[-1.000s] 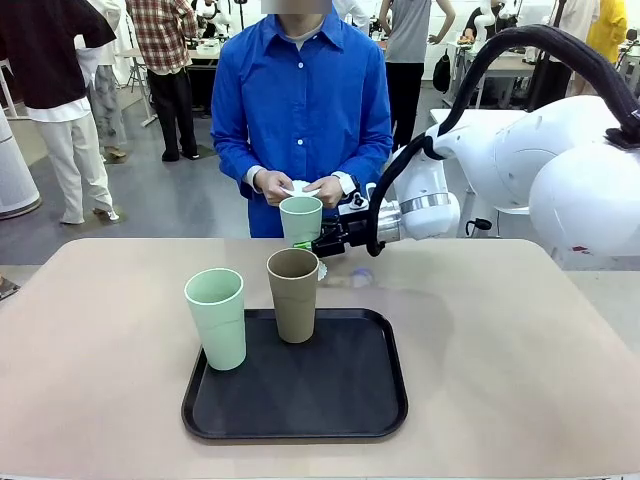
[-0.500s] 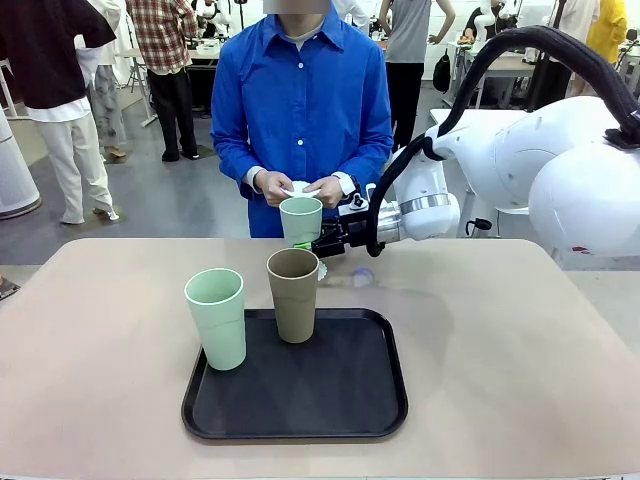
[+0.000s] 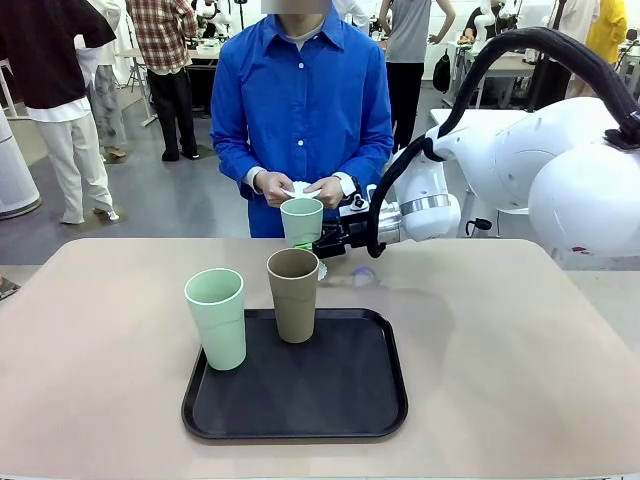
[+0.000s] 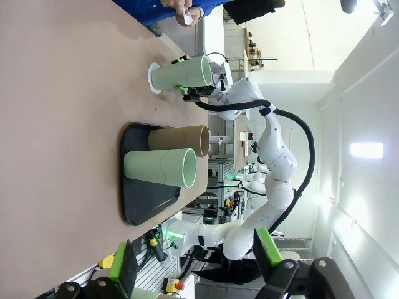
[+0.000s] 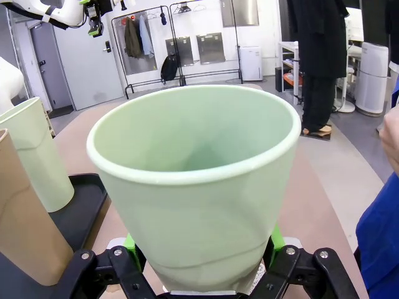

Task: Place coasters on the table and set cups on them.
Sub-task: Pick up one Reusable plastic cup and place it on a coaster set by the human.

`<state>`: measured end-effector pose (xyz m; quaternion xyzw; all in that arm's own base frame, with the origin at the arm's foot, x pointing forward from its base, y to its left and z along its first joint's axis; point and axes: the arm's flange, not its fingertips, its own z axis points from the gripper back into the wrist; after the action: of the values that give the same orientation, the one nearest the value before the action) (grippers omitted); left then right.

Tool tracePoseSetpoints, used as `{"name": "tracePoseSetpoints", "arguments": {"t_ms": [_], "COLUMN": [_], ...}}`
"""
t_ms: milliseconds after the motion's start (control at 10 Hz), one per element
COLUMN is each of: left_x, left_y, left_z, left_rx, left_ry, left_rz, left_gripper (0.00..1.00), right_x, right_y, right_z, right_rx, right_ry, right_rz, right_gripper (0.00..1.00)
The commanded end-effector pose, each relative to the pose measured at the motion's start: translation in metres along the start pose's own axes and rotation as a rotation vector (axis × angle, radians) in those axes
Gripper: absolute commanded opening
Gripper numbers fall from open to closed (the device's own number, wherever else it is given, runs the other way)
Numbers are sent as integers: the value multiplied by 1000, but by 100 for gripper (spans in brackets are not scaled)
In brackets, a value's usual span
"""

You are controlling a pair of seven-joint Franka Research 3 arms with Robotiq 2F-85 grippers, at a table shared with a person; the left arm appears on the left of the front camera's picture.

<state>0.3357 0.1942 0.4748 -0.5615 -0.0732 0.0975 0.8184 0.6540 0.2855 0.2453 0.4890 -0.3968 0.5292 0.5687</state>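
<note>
cups first: one mint cup [image 3: 301,218] stands upright at the far side of the table [image 3: 520,360], just in front of the person, and my right claw [image 3: 312,244] is closed on its lower part. my right arm reaches in from the right, about level with the tabletop. through my right wrist camera the cup looms close, open mouth up, with my green pads [image 5: 275,237] pressed against its base on both sides. under it lies a coaster [image 4: 151,78], flat on the table, its lace edge poking out around the base. the base looks to touch the coaster, but i cannot tell whether the cup's weight rests on it or on my grip.

the brown cup [image 3: 293,295] and the second mint cup [image 3: 216,318] stand upright on the black tray [image 3: 340,400], which sits at the near middle of the table. the brown one is at the tray's far edge and the mint one near its far left corner. they are side by side and not touching, both nearer to me than the cup i hold.

the person's hands [image 3: 325,190] are held together at waist height beyond the table's far edge, pinching a small white piece [image 3: 298,188]; i cannot tell what it is.

my left claw [image 4: 193,265] is spread wide with nothing between its fingers, well back from the tray
</note>
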Motion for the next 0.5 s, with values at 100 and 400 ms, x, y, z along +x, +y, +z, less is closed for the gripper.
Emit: {"name": "tracePoseSetpoints", "arguments": {"t_ms": [100, 400], "left_x": [-1, -1], "left_y": [-1, -1], "left_z": [1, 1], "left_rx": [-10, -10], "left_ry": [-2, -2], "left_rz": [-1, -1], "left_gripper": [100, 100], "right_x": [-2, -2], "right_y": [-3, -2], "right_z": [-1, -1], "right_rx": [-21, -17], "right_ry": [-11, -5], "right_rz": [-19, -24], "right_gripper": [85, 100]}}
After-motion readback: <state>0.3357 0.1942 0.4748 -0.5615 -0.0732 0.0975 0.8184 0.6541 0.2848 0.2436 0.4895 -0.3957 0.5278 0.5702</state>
